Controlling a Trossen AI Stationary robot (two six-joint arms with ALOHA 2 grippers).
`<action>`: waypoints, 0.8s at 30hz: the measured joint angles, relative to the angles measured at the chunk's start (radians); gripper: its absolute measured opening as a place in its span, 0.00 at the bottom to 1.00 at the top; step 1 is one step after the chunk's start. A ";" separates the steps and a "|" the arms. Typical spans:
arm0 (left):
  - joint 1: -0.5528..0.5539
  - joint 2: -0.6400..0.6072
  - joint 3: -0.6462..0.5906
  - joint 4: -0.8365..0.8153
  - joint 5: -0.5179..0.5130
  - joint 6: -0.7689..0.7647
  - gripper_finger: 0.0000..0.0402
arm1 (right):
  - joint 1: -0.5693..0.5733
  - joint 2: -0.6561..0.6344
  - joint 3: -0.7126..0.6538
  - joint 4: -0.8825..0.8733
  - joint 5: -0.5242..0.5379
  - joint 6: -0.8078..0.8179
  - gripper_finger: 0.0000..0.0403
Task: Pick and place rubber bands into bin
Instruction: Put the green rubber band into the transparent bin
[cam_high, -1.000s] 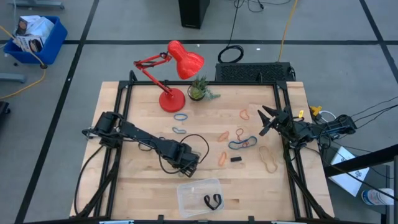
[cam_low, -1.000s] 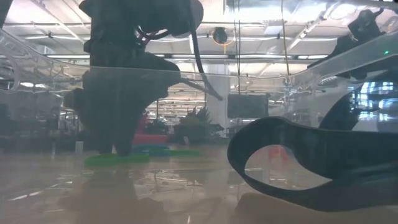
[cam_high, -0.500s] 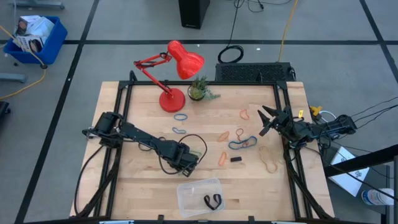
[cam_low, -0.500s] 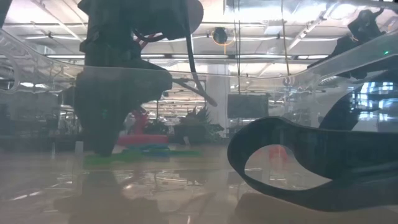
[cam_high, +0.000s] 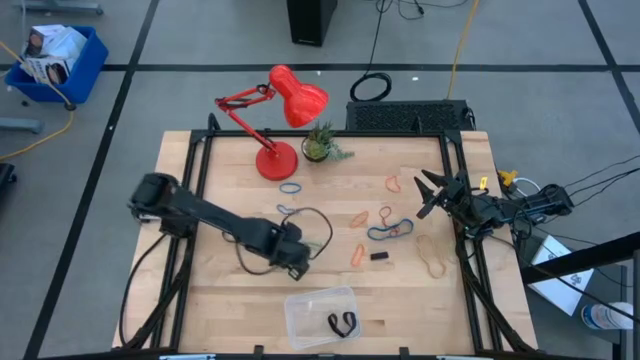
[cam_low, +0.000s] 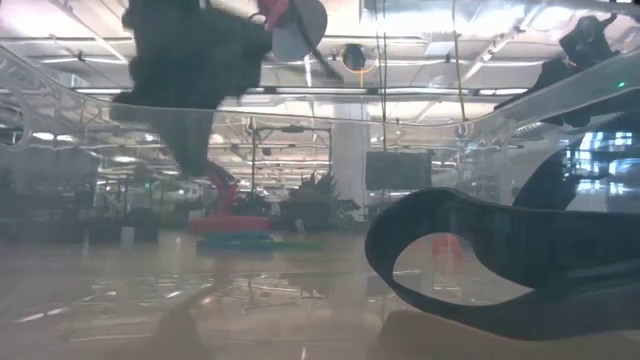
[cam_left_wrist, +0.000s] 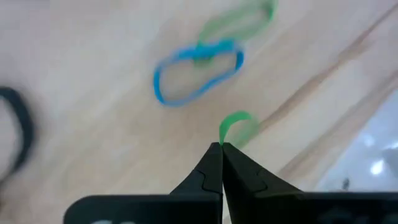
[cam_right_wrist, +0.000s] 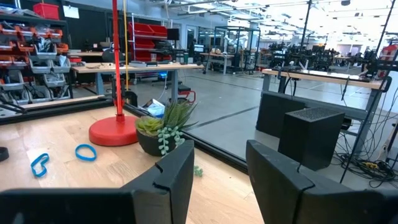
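My left gripper (cam_high: 296, 262) hangs above the middle of the table, just beyond the clear bin (cam_high: 300, 305), and is shut on a green rubber band (cam_left_wrist: 236, 123). The bin holds a black rubber band (cam_high: 342, 323). Under the gripper, a blue band (cam_left_wrist: 198, 73) and another green band (cam_left_wrist: 239, 22) lie flat on the wood. More bands lie toward the right: orange (cam_high: 358, 254), blue-green (cam_high: 390, 231) and tan (cam_high: 432, 256). My right gripper (cam_high: 426, 194) waits open at the table's right edge, level, with nothing between its fingers (cam_right_wrist: 177, 171). My left gripper pinches the green band between its two fingertips (cam_left_wrist: 214, 163), which point down from above. A short green loop (cam_left_wrist: 239, 122) shows just past the tips. The band is lifted clear of the table.
A red desk lamp (cam_high: 278, 158) and a small potted plant (cam_high: 320, 148) stand at the far edge. Two blue bands (cam_high: 290, 187) lie near the lamp's foot. A thin black cable (cam_high: 318, 228) loops beside the left arm. A small black piece (cam_high: 379, 256) lies by the orange band.
My left gripper has shut on the green band that lay on the table and has then risen with it, shifting slightly toward the table's left. The band has come off the wood; the blue and the other green band have stayed where they were.
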 joint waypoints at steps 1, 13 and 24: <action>0.000 -0.033 0.000 -0.001 -0.020 -0.003 0.01 | 0.000 0.000 0.000 0.000 0.000 0.004 0.36; -0.067 -0.346 0.002 0.403 -0.235 0.346 0.01 | 0.000 0.000 0.000 0.000 0.000 0.005 0.36; -0.124 -0.342 0.003 0.729 -0.137 0.705 0.01 | 0.000 0.000 0.000 0.000 0.000 0.005 0.36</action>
